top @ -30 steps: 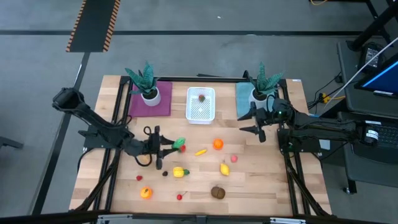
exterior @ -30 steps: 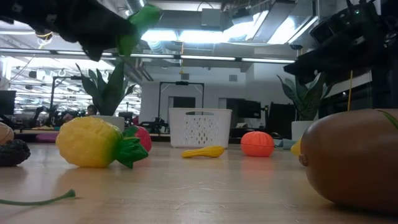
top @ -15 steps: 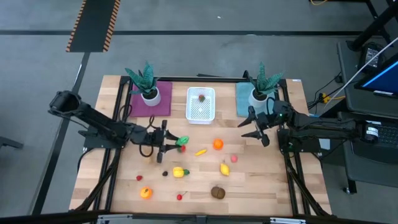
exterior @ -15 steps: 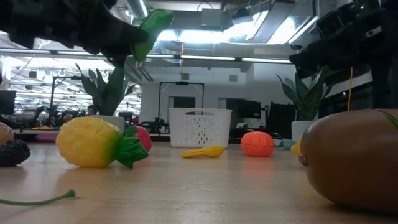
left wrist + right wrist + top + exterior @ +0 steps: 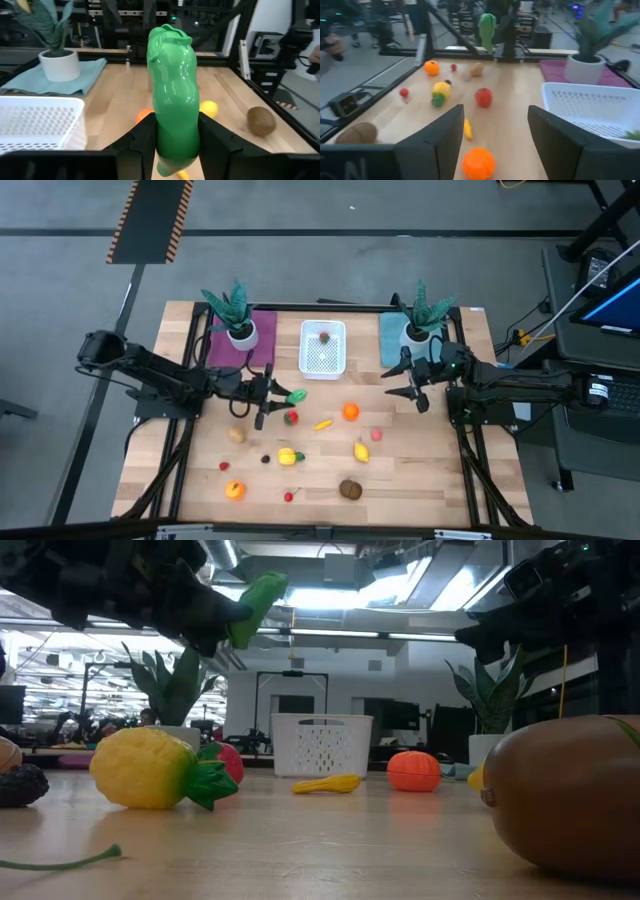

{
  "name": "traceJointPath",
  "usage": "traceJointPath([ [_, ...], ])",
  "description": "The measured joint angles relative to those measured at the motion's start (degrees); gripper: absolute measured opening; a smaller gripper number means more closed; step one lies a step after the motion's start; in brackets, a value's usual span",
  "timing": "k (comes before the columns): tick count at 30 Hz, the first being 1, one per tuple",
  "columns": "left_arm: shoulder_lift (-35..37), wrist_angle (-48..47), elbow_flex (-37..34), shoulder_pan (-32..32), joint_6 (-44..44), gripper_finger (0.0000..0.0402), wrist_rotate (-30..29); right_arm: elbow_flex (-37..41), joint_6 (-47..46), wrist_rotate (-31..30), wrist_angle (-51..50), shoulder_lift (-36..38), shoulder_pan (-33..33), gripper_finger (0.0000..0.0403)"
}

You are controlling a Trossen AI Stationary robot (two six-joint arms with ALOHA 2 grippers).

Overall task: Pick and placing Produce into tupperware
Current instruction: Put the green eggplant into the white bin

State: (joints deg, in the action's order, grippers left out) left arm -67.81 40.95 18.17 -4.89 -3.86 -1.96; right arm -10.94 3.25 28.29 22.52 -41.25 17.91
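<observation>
Cucumber (image 5: 173,95), clamped upright in your left gripper (image 5: 268,396) left of frame centre, points its long axis toward the tupperware (image 5: 323,348) up and right (right gripper (image 5: 412,383) waits, fingers apart, empty).

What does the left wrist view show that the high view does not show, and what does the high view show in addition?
Only the left wrist view shows how the left gripper's dark fingers clamp the green toy cucumber on both sides.

Only the high view shows the whole wooden table, the right gripper open above it, and the purple square mat.

Both show the cucumber in the left gripper, the small white rectangular plastic tub, the orange toy fruit and the brown kiwi.
</observation>
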Motion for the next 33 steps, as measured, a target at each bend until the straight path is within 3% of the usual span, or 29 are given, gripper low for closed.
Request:
traceJointPath([
  [10, 0.00, 0.00, 0.00, 8.46, 0.00, 0.0126, -0.28, 0.00, -0.07, -7.00, -0.04, 0.00, 0.02, 0.0223],
  [19, 0.00, 0.00, 0.00, 14.34, -0.37, 0.0107, -0.31, 0.00, -0.02, -15.35, -0.02, 0.00, 0.02, 0.0223],
  [23, 0.00, 0.02, 0.00, 16.05, -0.37, 0.0123, -0.43, 0.00, -0.01, -19.43, -0.02, 0.00, 0.02, 0.0223],
  [27, 0.00, 0.00, 0.00, 17.57, -0.39, 0.0133, -0.42, 0.00, -0.07, -21.16, 0.00, 0.00, 0.02, 0.0223],
  [33, -0.22, 0.06, 0.00, 19.58, -0.15, 0.0115, -0.40, 0.00, -0.07, -21.33, 0.02, 0.00, 0.02, 0.0223],
])
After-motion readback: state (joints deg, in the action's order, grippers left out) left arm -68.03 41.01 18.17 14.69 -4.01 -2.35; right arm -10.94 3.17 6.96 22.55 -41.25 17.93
